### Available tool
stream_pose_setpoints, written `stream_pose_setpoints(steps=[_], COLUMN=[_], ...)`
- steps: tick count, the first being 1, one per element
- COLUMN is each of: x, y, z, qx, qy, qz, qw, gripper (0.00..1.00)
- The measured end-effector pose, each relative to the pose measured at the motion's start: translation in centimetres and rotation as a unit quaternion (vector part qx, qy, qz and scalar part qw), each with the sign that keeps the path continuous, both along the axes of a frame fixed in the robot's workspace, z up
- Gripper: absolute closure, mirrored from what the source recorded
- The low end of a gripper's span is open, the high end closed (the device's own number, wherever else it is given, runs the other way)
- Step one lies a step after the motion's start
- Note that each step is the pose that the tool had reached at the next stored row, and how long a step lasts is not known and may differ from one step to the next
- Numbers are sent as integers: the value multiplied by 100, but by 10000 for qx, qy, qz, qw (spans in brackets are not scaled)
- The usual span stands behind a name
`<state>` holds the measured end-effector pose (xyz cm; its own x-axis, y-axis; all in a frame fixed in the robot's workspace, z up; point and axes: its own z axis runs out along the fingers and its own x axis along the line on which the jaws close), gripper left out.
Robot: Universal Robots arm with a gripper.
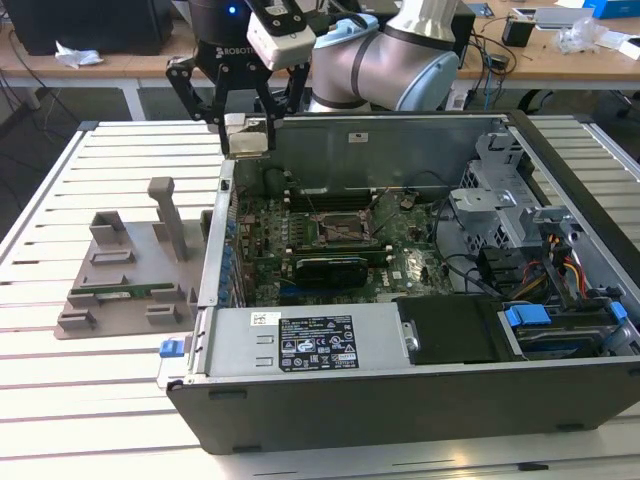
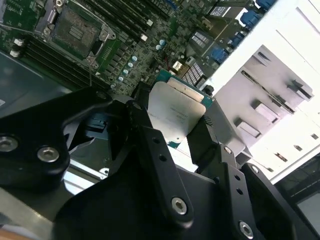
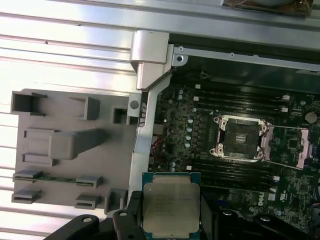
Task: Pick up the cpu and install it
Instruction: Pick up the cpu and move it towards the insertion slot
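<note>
- The slatted desk [image 1: 60, 400] carries an open computer case [image 1: 400, 395]. A grey holder [image 1: 120, 270] sits just beside the case, on the exterior view's left.
- The green motherboard [image 1: 410, 265] lies inside the case, its socket [image 3: 241, 139] bare.
- The hand [image 1: 247, 130] hangs above the case's far corner on the exterior view's left, fingers clamped on a chip.
- That chip is the cpu [image 3: 171, 210], held in the air off the board, well apart from the socket.

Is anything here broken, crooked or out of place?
Nothing stands out. The gripper holds the chip squarely by its edges over the edge of the open computer case, and the empty socket inside shows no visible damage.
</note>
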<state>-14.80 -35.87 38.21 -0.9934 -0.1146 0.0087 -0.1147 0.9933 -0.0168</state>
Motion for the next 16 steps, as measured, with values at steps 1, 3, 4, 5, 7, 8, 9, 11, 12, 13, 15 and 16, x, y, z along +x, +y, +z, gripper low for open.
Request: stream_pose_setpoints(steps=[1, 3, 4, 5, 7, 8, 9, 11, 12, 13, 15, 16], x=[10, 40, 49, 69, 104, 122, 139, 176, 188, 195, 217, 224], y=[1, 3, 4, 5, 8, 10, 11, 13, 14, 15, 17, 17], z=[-1, -3, -4, -5, -7, -9, -10, -13, -14, -15, -17, -18], qx=[0, 0, 0, 0, 0, 0, 0, 0, 0, 0, 0, 0], qy=[0, 1, 1, 2, 3, 3, 4, 4, 4, 4, 4, 4], qz=[0, 0, 0, 0, 0, 0, 0, 0, 0, 0, 0, 0], qw=[10000, 10000, 10000, 10000, 10000, 10000, 10000, 10000, 10000, 10000, 10000, 10000], gripper=[45, 45, 45, 45, 45, 45, 45, 45, 45, 45, 45, 45])
